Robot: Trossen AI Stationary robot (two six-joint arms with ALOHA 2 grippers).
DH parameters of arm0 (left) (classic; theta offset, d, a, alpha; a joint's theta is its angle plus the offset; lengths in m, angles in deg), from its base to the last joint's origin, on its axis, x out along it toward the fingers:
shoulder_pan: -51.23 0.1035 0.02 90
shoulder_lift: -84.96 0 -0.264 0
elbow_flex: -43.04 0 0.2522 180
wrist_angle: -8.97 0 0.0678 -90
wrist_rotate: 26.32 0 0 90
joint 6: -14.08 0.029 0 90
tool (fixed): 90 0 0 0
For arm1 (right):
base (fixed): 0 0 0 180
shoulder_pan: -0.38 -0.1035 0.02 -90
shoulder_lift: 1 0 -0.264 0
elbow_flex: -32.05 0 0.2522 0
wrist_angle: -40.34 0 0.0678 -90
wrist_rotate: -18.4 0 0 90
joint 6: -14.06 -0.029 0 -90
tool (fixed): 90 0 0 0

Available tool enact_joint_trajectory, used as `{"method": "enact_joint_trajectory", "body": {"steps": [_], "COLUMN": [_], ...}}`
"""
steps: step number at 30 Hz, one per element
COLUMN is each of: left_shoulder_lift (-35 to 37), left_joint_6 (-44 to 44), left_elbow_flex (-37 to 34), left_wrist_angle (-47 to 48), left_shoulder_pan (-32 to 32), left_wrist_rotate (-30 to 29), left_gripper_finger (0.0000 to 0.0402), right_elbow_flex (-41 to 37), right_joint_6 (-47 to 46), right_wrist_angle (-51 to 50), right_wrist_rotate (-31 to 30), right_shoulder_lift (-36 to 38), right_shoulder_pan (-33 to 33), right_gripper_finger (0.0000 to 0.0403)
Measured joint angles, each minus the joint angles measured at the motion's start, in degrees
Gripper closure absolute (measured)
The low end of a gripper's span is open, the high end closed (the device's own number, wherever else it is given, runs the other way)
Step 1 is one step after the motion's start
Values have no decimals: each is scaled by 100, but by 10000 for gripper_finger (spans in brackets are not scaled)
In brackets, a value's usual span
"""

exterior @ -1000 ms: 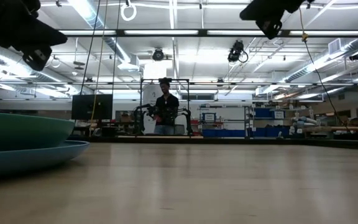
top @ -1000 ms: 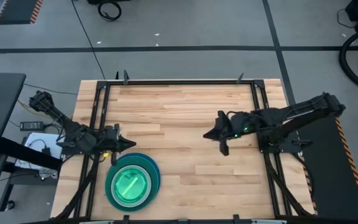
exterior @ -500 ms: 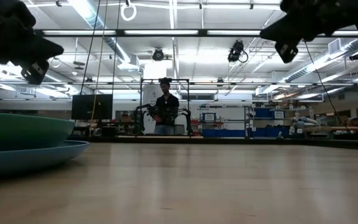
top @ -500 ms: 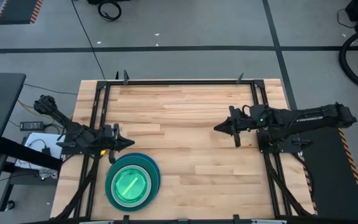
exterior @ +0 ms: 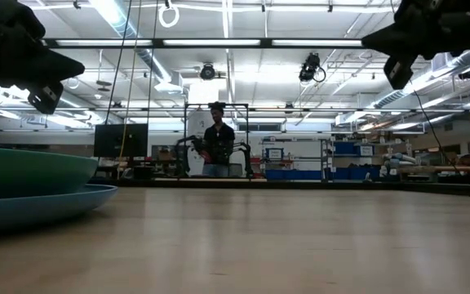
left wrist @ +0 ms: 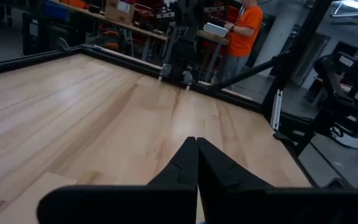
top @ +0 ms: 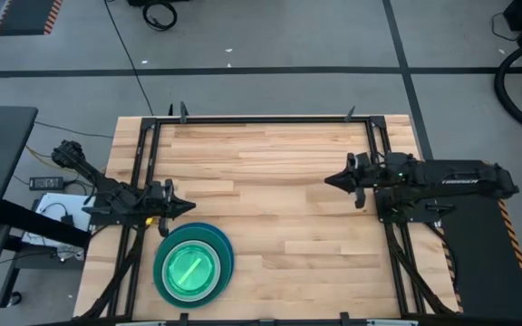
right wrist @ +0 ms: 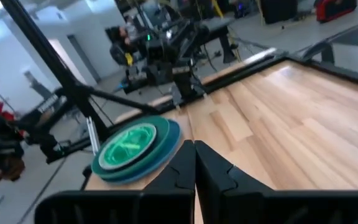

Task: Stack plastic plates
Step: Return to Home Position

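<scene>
A wooden bench [top: 270, 163] seen from above, with one dark arm at its left edge and one at its right edge. The stack of plates [top: 193, 268] sits near the bench's left edge, close to the corner on the low camera's side. In the stack, a large blue plate [exterior: 55, 204] lies at the bottom with a teal plate [exterior: 31, 173] resting on it, and a bright green plate [top: 188, 272] shows on top. Any plates between them cannot be told apart. The left pincer [top: 191, 207] hangs above the bench just inside the left edge, beside the stack and not touching it, its two fingers pressed together on nothing. The right pincer [top: 330, 181] hangs in the air near the right edge, well apart from the stack, pointing toward the middle of the bench, its fingers also together and holding nothing. A person [exterior: 217, 147] stands in the room beyond the bench's far edge
</scene>
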Motion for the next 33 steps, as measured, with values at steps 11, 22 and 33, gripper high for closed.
{"method": "enact_joint_trajectory", "body": {"steps": [11, 22, 33], "left_shoulder_lift": [0, -4, -7], "left_joint_6": [45, 108, 89], "left_elbow_flex": [-2, -4, -7], "left_wrist_angle": [11, 49, 104], "left_shoulder_pan": [1, 1, 0], "left_wrist_rotate": [1, -11, -536], "left_gripper_finger": [397, 397, 397], "right_elbow_flex": [-45, -1097, -1657], "right_joint_6": [55, -184, -322], "right_wrist_angle": [-642, 306, 353], "right_wrist_rotate": [-413, -676, -823], "right_shoulder_lift": [1604, 2512, 2512], "right_shoulder_pan": [-15, -15, -15], "right_gripper_finger": [396, 396, 396]}}
